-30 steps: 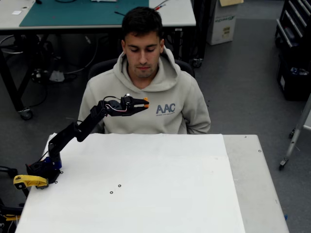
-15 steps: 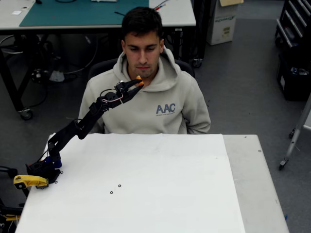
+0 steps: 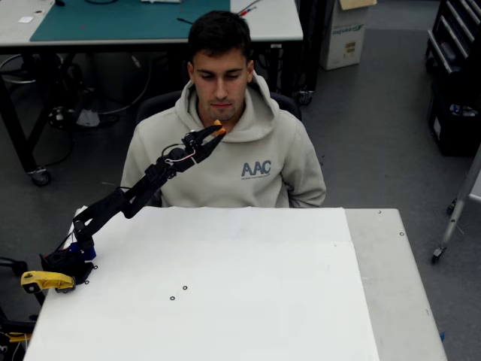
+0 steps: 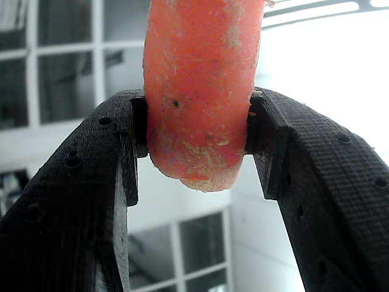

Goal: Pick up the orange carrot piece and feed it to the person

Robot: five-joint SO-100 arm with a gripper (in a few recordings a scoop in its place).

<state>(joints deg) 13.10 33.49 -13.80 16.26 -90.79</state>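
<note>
The gripper (image 4: 197, 131) clamps the orange carrot piece (image 4: 200, 91) between both fingertips, just below the person's (image 3: 222, 143) chin.

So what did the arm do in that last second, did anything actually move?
The gripper swung up from in front of the person's chest to just under the chin, carrying the carrot piece with it; over the last half second it only edged slightly. It held the carrot clamped between its fingers throughout. The person kept sitting, looking down, and the white table stayed as it was.
</note>
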